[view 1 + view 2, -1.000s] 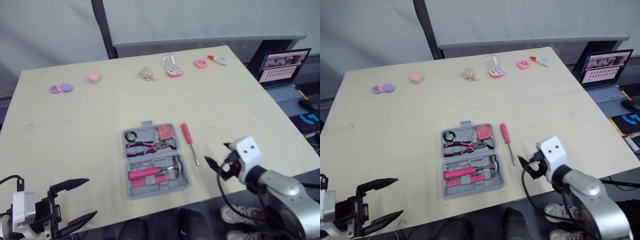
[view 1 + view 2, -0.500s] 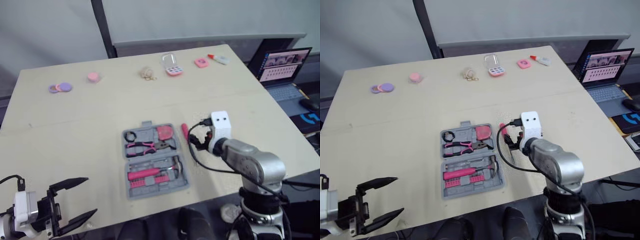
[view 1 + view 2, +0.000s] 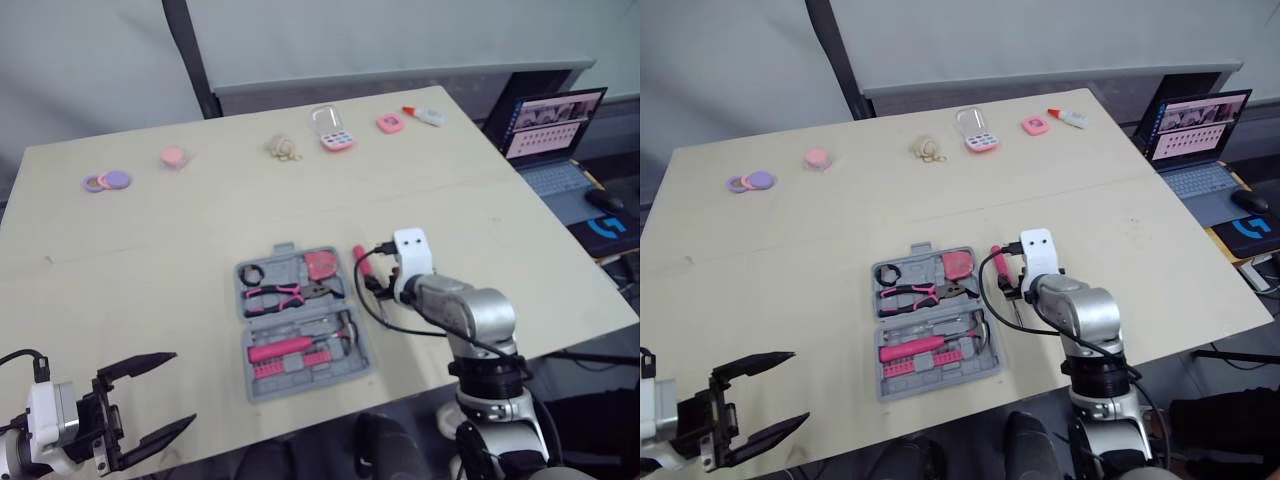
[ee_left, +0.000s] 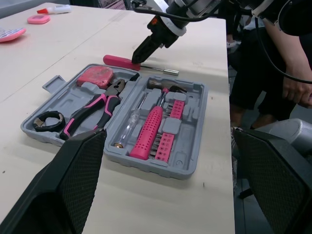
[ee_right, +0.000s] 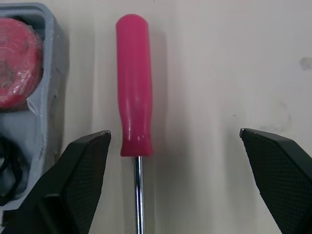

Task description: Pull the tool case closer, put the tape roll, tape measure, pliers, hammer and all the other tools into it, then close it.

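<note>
The grey tool case lies open near the table's front edge. It holds a black tape roll, a red tape measure, pink pliers and a pink-handled hammer. A pink screwdriver lies on the table just right of the case. My right gripper hovers open over it, the handle's end close to one finger. My left gripper hangs open off the table's front left corner, nothing between its fingers.
Small pink and purple items, a beige lump, a pink keypad box and a glue tube line the far edge. A laptop sits beyond the right edge. A person's hand is near the table.
My right gripper has swung from over the table's front right inward, to just above the screwdriver beside the case. The camera view has shifted a little. The left gripper is unchanged.
</note>
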{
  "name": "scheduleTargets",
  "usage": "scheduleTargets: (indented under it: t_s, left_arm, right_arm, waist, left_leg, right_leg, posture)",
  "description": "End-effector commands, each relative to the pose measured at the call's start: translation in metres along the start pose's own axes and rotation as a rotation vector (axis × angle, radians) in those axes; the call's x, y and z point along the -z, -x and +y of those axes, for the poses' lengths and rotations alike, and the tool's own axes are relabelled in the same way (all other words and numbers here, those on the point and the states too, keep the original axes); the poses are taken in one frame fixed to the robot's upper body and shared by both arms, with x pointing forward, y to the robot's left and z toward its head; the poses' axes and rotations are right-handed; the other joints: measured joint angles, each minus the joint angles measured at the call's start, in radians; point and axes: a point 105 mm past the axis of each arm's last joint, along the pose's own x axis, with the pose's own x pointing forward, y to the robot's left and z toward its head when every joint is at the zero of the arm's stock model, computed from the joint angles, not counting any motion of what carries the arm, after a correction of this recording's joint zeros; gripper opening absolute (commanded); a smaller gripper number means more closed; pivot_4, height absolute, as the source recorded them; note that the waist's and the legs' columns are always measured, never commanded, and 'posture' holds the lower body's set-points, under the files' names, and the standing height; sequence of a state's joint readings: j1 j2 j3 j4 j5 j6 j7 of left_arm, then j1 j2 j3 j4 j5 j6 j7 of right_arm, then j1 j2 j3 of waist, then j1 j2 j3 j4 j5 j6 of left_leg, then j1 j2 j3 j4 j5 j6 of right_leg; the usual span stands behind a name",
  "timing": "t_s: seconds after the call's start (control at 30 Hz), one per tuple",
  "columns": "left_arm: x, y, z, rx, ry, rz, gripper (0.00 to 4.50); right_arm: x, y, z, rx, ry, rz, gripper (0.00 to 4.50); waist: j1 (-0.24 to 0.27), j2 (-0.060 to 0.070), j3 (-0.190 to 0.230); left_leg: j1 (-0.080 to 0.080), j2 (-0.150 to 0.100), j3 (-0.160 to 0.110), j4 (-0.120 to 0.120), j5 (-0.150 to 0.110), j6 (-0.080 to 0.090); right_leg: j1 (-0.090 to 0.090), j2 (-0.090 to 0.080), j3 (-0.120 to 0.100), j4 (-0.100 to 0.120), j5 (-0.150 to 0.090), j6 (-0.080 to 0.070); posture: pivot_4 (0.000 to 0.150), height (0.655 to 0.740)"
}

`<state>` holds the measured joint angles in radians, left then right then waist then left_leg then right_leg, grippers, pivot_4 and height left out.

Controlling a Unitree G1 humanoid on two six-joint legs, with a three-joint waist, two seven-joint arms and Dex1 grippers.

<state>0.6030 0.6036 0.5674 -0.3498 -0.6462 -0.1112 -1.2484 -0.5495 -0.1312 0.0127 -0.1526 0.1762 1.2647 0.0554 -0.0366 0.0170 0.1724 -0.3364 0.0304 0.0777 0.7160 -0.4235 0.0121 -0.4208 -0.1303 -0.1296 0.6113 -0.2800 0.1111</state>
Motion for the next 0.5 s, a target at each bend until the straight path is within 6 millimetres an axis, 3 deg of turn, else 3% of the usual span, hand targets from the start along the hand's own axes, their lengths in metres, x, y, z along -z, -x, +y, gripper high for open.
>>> scheduleTargets:
  t_s: [0.03, 0.43, 0.5]
  left_arm:
    - [-0.006, 0.0, -0.003, -0.007, -0.025, -0.001, 4.46]
    - [-0.008, 0.001, -0.006, -0.029, -0.022, 0.008, 4.46]
    - [-0.007, 0.001, -0.006, -0.029, -0.02, 0.011, 4.5]
  right_arm:
    - [-0.011, -0.001, 0.008, -0.002, 0.02, -0.042, 4.5]
    - [-0.005, -0.017, 0.017, -0.006, 0.039, -0.013, 4.5]
    - [-0.004, -0.018, 0.017, -0.003, 0.043, -0.007, 3.97]
  waist:
    - [0.0, 0.0, 0.0]
    - [-0.006, -0.001, 0.0]
    - [-0.012, -0.001, 0.0]
  left_leg:
    - [0.0, 0.0, 0.0, 0.0, 0.0, 0.0]
    - [-0.002, 0.0, 0.013, 0.0, 0.0, 0.0]
    - [-0.002, 0.001, 0.014, 0.0, 0.0, 0.0]
  right_leg:
    - [0.0, 0.0, 0.0, 0.0, 0.0, 0.0]
    - [-0.006, 0.0, 0.003, 0.003, 0.0, 0.0]
    - [-0.006, 0.0, 0.004, 0.004, 0.0, 0.0]
  posture:
    - [0.15, 0.7287]
    - [0.15, 0.7287]
    - [0.15, 0.7287]
